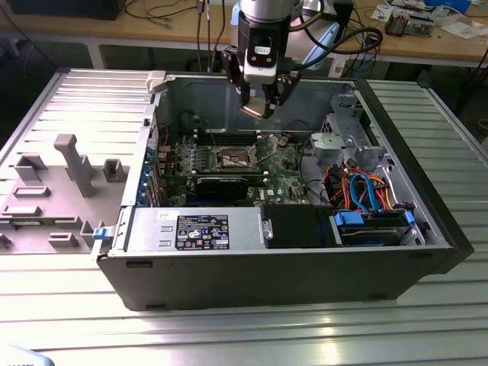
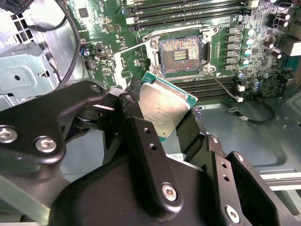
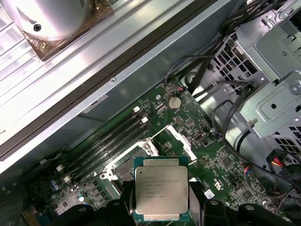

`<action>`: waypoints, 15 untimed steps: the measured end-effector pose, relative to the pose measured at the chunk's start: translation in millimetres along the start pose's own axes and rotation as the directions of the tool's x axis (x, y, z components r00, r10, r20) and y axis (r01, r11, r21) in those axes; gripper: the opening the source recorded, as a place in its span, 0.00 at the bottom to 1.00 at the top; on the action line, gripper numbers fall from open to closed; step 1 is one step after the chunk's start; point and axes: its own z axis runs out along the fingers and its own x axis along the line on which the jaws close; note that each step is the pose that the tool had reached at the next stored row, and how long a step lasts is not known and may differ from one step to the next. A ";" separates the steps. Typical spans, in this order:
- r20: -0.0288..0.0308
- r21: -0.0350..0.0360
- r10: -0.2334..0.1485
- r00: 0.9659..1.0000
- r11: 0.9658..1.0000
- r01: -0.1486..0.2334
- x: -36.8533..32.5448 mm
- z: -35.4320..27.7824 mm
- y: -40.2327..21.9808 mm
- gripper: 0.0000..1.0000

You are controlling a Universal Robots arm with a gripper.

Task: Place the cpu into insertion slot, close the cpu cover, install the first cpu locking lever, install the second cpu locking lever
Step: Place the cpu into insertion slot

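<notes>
Hand (image 1: 255,110): closed on the cpu (image 1: 252,111). You have it pinched by two opposite edges, one dark finger (image 3: 126,203) on each side.

- In the first wrist view the cpu (image 3: 162,193) sits between the fingers, and its silver-grey metal top faces the camera.
- In the second wrist view the cpu (image 2: 164,106) juts out past the fingertips, with its green edge visible around the metal top.

Position: in the exterior view your hand hangs over the open computer case (image 1: 290,267), close to the case wall farthest from that camera. It is well clear of the green circuit board (image 1: 286,187). The cpu is in the air and touches nothing but the fingers.

Insertion slot (image 1: 232,158): uncovered, on the board below the hand and toward the case's near wall.

- In the second wrist view the slot (image 2: 181,55) shows its contact field inside a silvery rim, apart from the cpu's leading corner.
- In the first wrist view the slot (image 3: 123,170) is partly hidden behind the held cpu.

Cpu cover (image 3: 187,147): appears as a silvery frame swung up beside the slot, not lying over it.

Surroundings: the case rests mid-way across the ribbed metal surface (image 1: 229,335). A grey fixture tray (image 1: 61,175) lies by the surface's edge at the exterior view's left.
</notes>
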 end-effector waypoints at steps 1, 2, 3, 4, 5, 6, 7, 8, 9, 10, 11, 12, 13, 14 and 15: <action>0.000 0.000 0.001 1.000 1.000 -0.001 0.0 0.0 0.0 0.55; 0.000 0.000 0.002 1.000 1.000 -0.002 0.0 0.0 0.0 0.55; 0.000 0.000 0.004 1.000 1.000 -0.004 0.0 0.0 0.0 0.55; 0.000 0.000 0.005 1.000 1.000 -0.005 0.0 0.0 0.0 0.55; 0.001 0.000 0.006 1.000 1.000 -0.006 0.0 0.0 0.0 0.55; 0.001 0.000 0.007 1.000 1.000 -0.007 0.0 0.0 0.0 0.55; 0.001 0.000 0.008 1.000 1.000 -0.008 0.0 0.0 0.0 0.55; 0.001 0.000 0.009 1.000 1.000 -0.009 0.0 0.0 0.0 0.55; 0.001 0.000 0.010 1.000 1.000 -0.010 0.0 0.0 0.0 0.55; 0.001 0.000 0.011 1.000 1.000 -0.011 0.0 0.0 0.0 0.55; 0.001 0.000 0.012 1.000 1.000 -0.012 0.0 0.0 0.0 0.55; 0.001 0.000 0.013 1.000 1.000 -0.013 0.0 0.0 0.0 0.55; 0.001 0.000 0.015 1.000 1.000 -0.015 0.0 0.0 0.0 0.55; 0.001 0.000 0.016 1.000 1.000 -0.016 0.0 0.0 0.0 0.55; 0.001 0.000 0.017 1.000 1.000 -0.017 0.0 0.0 0.0 0.55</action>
